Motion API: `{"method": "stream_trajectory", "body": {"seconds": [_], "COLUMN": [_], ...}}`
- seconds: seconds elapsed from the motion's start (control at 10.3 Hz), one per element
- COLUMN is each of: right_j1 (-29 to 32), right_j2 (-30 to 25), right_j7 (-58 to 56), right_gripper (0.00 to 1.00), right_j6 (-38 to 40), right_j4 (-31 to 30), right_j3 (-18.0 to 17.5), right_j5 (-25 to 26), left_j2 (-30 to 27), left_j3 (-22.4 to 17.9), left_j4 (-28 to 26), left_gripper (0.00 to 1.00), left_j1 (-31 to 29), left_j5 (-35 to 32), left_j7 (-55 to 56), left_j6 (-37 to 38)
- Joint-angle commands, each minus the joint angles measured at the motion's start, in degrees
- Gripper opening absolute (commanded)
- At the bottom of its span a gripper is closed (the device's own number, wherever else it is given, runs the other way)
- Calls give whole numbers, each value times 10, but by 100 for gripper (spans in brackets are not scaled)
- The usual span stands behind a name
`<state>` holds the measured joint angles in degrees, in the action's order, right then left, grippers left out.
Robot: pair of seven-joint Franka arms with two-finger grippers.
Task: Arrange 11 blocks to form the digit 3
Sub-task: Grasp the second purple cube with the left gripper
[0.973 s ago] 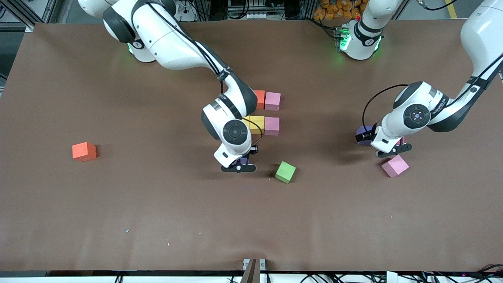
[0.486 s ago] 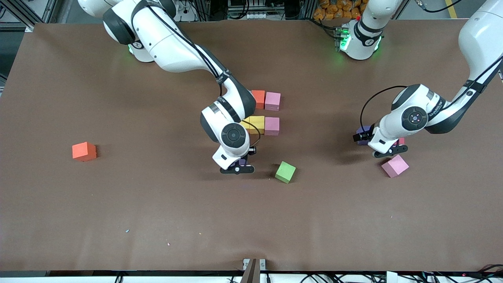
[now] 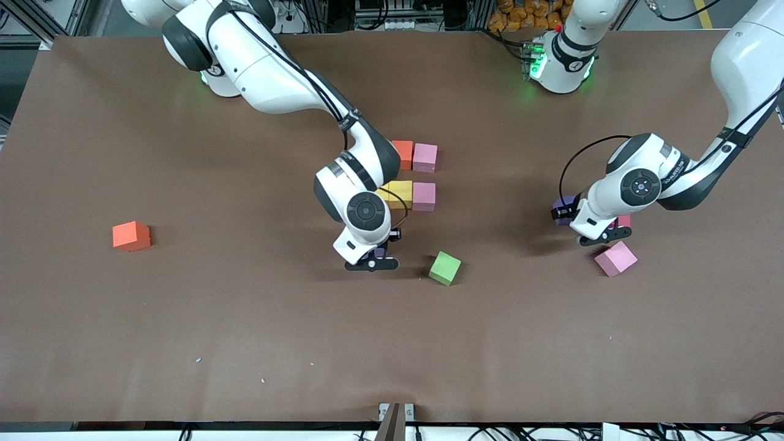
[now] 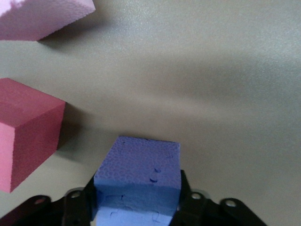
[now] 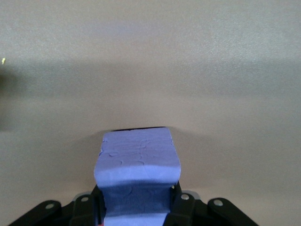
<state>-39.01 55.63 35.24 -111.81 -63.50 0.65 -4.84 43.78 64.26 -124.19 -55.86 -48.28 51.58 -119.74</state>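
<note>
My right gripper (image 3: 376, 253) is shut on a purple block (image 3: 380, 251), low over the table beside a green block (image 3: 445, 267); the right wrist view shows that block (image 5: 137, 155) squeezed between the jaws. My left gripper (image 3: 565, 210) is closing on another purple block (image 3: 564, 202), a little above the table, next to a red block (image 3: 624, 220) and a tilted pink block (image 3: 615, 258). In the left wrist view the purple block (image 4: 138, 165) sits in the jaws with the red block (image 4: 28, 136) beside it. The partial digit shows orange (image 3: 403, 154), pink (image 3: 425, 157), yellow (image 3: 398, 193) and pink (image 3: 424, 196) cubes; the right arm hides others.
A lone orange-red block (image 3: 131, 236) lies toward the right arm's end of the table. The brown table (image 3: 245, 343) has bare surface nearer the front camera. A second pink block shows in the left wrist view (image 4: 42, 16).
My left gripper has come down a little and started closing on the purple block. The right gripper has barely moved. The loose blocks have not moved.
</note>
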Motion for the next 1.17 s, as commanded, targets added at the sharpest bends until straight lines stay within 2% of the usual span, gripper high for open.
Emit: {"method": "stream_trajectory", "body": {"seconds": [0.0, 0.1, 0.19, 0.39, 0.49, 0.68, 0.88, 1.07], "right_j1": [2, 1, -1, -3, -3, -4, -6, -7], "right_j2": [26, 26, 26, 26, 26, 25, 26, 26], "right_j7": [-1, 2, 6, 11, 13, 14, 29, 35], "right_gripper": [12, 12, 12, 12, 12, 12, 12, 13], "right_j6": [2, 2, 2, 5, 5, 13, 14, 13], "right_j4": [28, 28, 28, 27, 26, 23, 21, 21], "right_j3": [-13, -13, -13, -12, -12, -11, -11, -10], "right_j5": [-6, -6, -6, -5, -5, -4, -4, -4], "left_j2": [-4, -7, -7, -14, -14, -15, -14, -13], "left_j3": [-5, -5, -5, -3, -2, -1, 22, 22], "left_j4": [10, 12, 23, 48, 61, 72, 118, 183], "left_gripper": [23, 13, 13, 9, 9, 8, 5, 2], "left_j1": [1, 1, 1, 1, 5, 11, 25, 81], "left_j5": [0, 2, 8, 114, 142, 155, 172, 237], "left_j7": [-1, 2, 3, 28, 40, 77, 140, 201], "left_j6": [-3, -2, 2, 4, 4, 8, 48, 70]}}
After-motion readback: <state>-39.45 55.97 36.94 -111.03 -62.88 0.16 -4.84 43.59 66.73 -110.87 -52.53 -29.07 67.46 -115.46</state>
